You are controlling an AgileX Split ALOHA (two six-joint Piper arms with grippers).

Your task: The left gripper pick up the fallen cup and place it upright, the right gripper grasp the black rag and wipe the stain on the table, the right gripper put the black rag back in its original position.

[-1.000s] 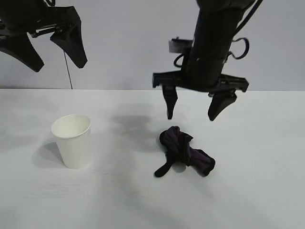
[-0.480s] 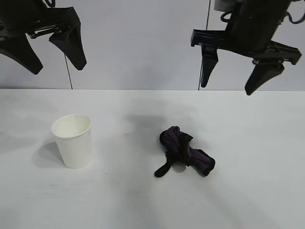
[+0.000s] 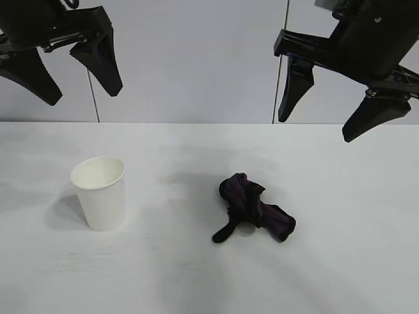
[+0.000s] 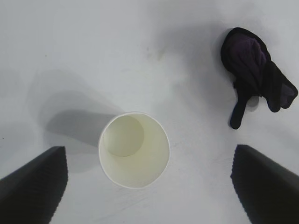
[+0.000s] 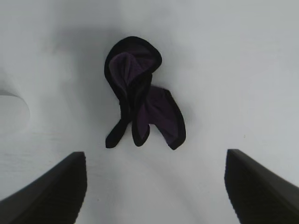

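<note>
Cup (image 3: 99, 191) stands upright on the desk (image 3: 353, 261), mouth up and empty in the left wrist view (image 4: 134, 149). Left pincer (image 3: 71, 64) hangs high above it, jaws spread wide, nothing between them; unchanged from a second ago.

Black rag (image 3: 254, 209) lies bunched mid-desk, well apart from the cup, strap tail trailing toward the near edge. It has not shifted across the three exterior shots.

Right pincer (image 3: 330, 111): a second ago it hung low, tips just above the rag; now it is up and off to the right of it, clear of the desk, jaws wide and empty. Right wrist view shows the rag (image 5: 140, 100) alone on the bare surface below, both fingers (image 5: 51, 191) well clear of it.

Faint brownish stain visible on the desk between cup and rag in the left wrist view.

Reading: cup righted, surface still faintly stained, rag released and lying free. The right arm's pull-away looks like a retreat after the put-back, so the task appears at or near its end.
</note>
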